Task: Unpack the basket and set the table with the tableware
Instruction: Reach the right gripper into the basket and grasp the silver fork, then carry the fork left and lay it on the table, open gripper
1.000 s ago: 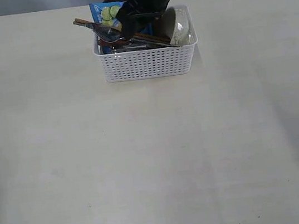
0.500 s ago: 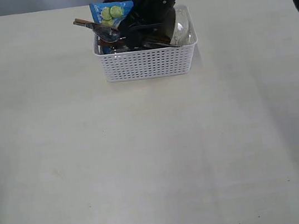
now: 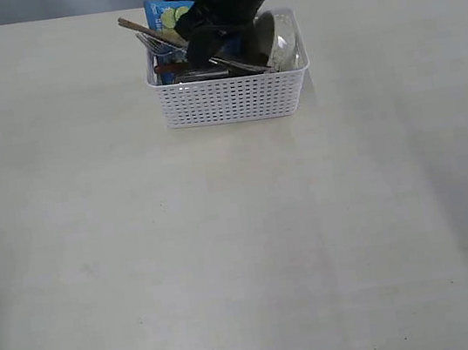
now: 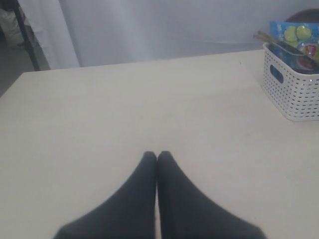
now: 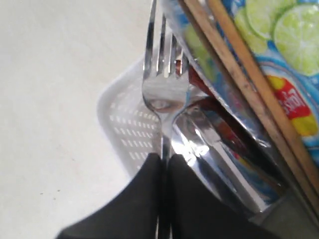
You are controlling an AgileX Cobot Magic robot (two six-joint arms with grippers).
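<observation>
Since half a second ago the right arm has shifted slightly to the left in the exterior frame, and the fork (image 3: 146,41) has not been lifted yet. Its tines now stand clear above the left rim of the basket (image 3: 232,100).

The wrist camera shows the right gripper (image 5: 162,158) with its fingers (image 5: 139,199) pressed together on the fork's thin handle, just behind the neck. The left gripper (image 4: 157,155) is empty, fingers shut against each other, hanging over bare counter (image 3: 227,246) with the basket at the upper right of its frame.

I judge the fork light and rigid, but polished steel is slippery, and a pinch this near the head leaves most of the handle as a lever, so it may swivel. It lies against the knife (image 5: 214,154) and close to the chopsticks (image 5: 239,84), which rest on the chip bag (image 5: 284,59), so I would expect them to drag along if I pull carelessly. The bowl (image 3: 283,44) at the basket's right end is close to the end of the fork's handle.

In the exterior view the fork's long axis runs diagonally, tines to the upper left, handle down-right into the fingers.
</observation>
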